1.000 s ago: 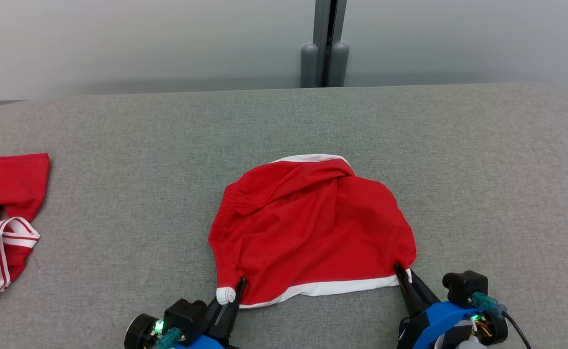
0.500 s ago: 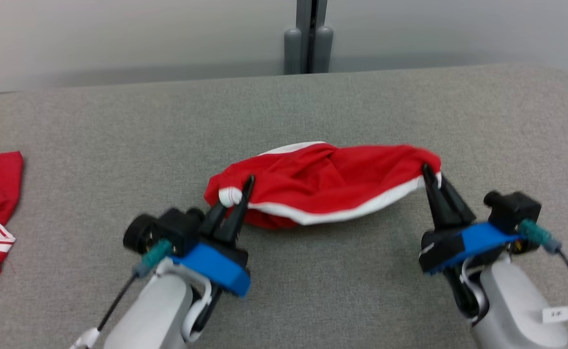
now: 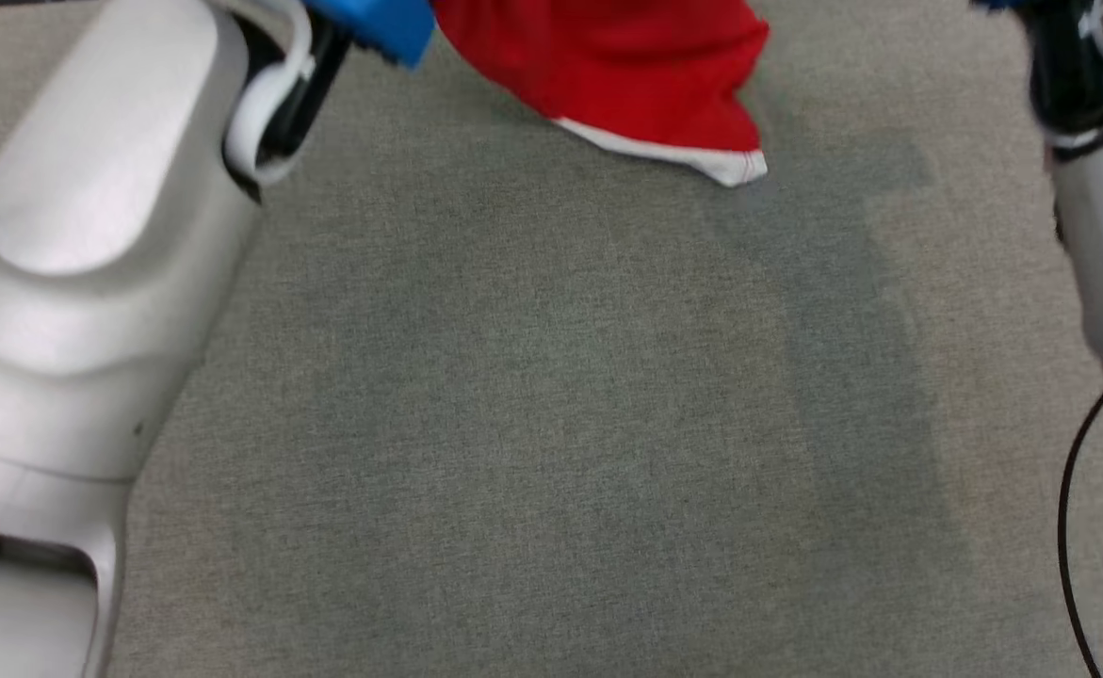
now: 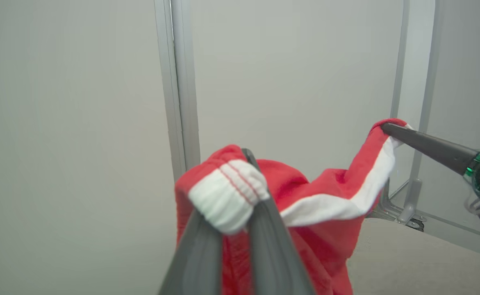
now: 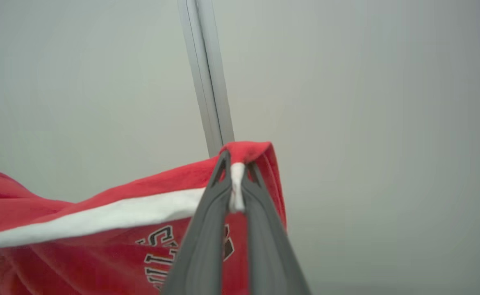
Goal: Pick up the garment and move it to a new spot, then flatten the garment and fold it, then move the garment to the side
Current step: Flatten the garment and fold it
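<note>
Soft, diffuse indoor light, no glare; head view smeared w/ motion blur, a faint broad darker patch on the grey table (image 3: 513,424). Wrist views: near fingers (image 4: 272,246) out of focus, bkgd hazy.

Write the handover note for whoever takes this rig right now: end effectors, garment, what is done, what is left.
Left end effector: shut on the white-cuffed corner of the red shorts.
Right end effector: shut on the shorts' other white-trimmed corner.
Shorts: hanging between the two end effectors, lifted over the grey table. Whether the lowest corner touches the table cannot be told.
Done: pickup.
Left: lay them at the new spot, flatten, fold, move to the side.
</note>
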{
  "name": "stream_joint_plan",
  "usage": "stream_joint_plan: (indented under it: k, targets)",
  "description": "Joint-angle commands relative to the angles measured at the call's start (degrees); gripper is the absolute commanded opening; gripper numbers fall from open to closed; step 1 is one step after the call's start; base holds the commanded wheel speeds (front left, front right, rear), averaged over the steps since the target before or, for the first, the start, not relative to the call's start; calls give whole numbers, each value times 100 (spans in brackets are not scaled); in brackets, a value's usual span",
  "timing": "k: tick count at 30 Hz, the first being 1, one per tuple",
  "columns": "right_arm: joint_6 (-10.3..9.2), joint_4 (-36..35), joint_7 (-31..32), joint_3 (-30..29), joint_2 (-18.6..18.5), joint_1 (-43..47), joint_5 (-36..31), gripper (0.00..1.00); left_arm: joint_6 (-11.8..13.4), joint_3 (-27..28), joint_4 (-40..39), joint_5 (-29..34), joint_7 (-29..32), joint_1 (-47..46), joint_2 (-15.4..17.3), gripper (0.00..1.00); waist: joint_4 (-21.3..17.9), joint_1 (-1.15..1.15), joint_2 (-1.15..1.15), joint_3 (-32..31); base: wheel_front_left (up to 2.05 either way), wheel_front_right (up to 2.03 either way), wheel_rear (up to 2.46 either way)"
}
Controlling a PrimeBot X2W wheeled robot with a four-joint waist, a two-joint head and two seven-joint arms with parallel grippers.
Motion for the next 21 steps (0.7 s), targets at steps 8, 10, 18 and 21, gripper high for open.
stream_joint_plan:
  k: [8, 10, 18, 21]
  targets:
    - [3, 790, -30, 112, -183, -1840, 337, 0, -2, -416, 896, -694, -210, -2011, -146, 0, 22, -3, -2, 448, 0, 0, 0]
    - [3, 838, -86, 211, -230, -2011, 415, 0, -2, -566, 1045, -814, -320, -2232, -159, 0, 27, -3, -2, 458, 0, 0, 0]
    - [3, 976, -192, 650, -161, -1205, 870, 0, -2, -1241, 1296, -1253, -571, -1547, -63, 0, 11, -3, -2, 380, 0, 0, 0]
    - [3, 760, -197, 659, -122, -560, 959, 0, -2, -1257, 1232, -1344, -606, -911, -18, 0, -14, -3, -2, 334, 0, 0, 0]
